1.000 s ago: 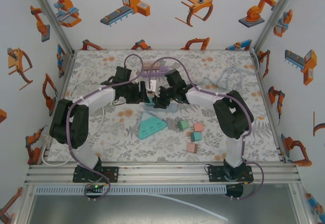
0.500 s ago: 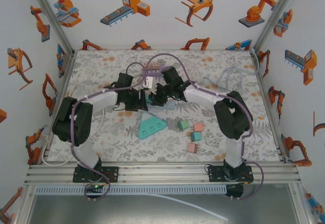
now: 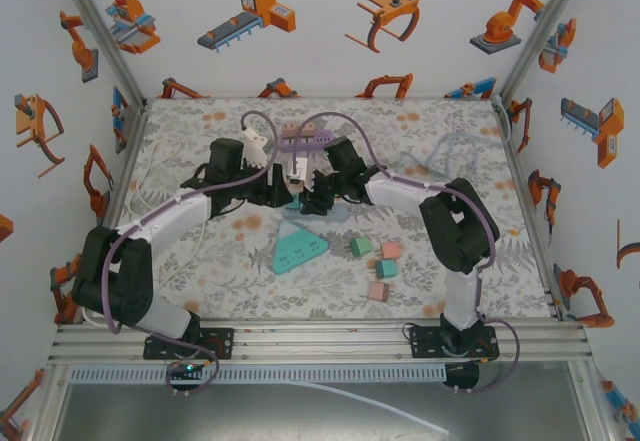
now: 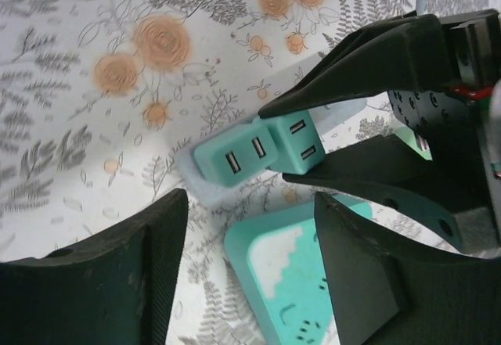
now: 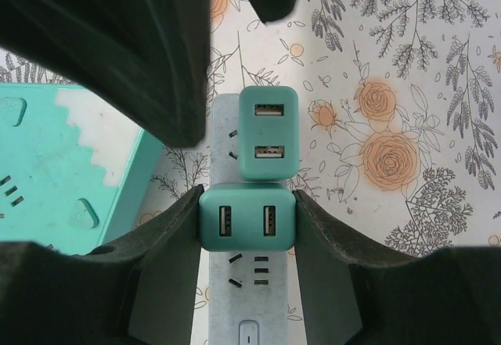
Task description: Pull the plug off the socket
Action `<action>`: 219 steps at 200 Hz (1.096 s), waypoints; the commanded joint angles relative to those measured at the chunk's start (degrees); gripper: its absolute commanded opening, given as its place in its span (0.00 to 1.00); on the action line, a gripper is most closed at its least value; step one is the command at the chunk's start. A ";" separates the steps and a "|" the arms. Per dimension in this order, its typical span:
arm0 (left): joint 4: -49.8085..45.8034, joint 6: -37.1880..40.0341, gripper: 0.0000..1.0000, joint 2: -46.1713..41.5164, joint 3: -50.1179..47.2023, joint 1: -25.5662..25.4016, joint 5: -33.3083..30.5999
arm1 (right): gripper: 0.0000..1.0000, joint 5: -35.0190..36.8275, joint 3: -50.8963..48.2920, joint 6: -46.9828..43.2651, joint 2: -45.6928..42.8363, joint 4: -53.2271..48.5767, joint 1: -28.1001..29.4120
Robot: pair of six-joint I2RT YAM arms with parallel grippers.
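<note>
Now we see the right gripper (image 5: 246, 208) closed on one teal plug (image 5: 247, 228) that sits on the grey power strip (image 5: 249, 314) — its fingers press the plug's two sides. A second teal plug (image 5: 268, 132) sits on this strip just beside the first, and the left gripper (image 4: 250, 216) hangs near the strip, jaws apart, holding nothing.

The plug (image 5: 247, 217) is smooth matt plastic — the right pincer's fingers (image 5: 168, 282) matt, faintly grainy.
</note>
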 commanded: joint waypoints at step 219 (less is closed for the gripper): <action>-10.87 48.17 0.53 17.80 9.56 -6.19 13.05 | 0.00 -4.54 1.87 -1.15 0.69 -5.22 0.12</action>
